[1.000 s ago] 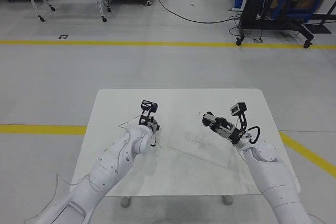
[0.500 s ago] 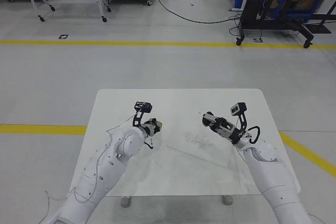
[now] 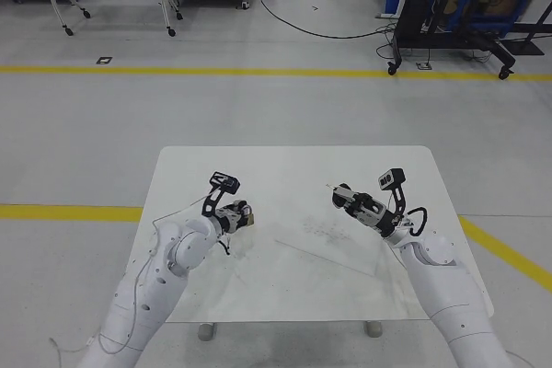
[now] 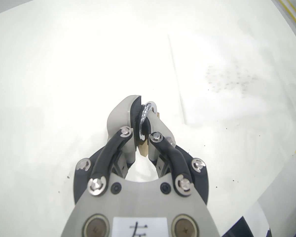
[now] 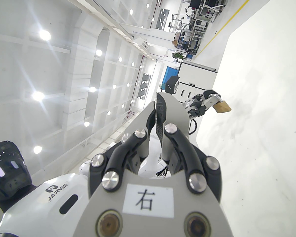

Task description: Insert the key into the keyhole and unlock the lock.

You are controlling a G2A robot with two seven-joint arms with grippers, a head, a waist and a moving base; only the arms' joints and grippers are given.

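As left pincer [image 4: 143, 110] clamps lock [image 4: 142, 149], right pincer [image 5: 158, 102] hovers.

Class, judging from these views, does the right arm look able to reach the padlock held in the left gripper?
Probably yes: the padlock, gripped by the left gripper, faces the right gripper across the table, with nothing between them.
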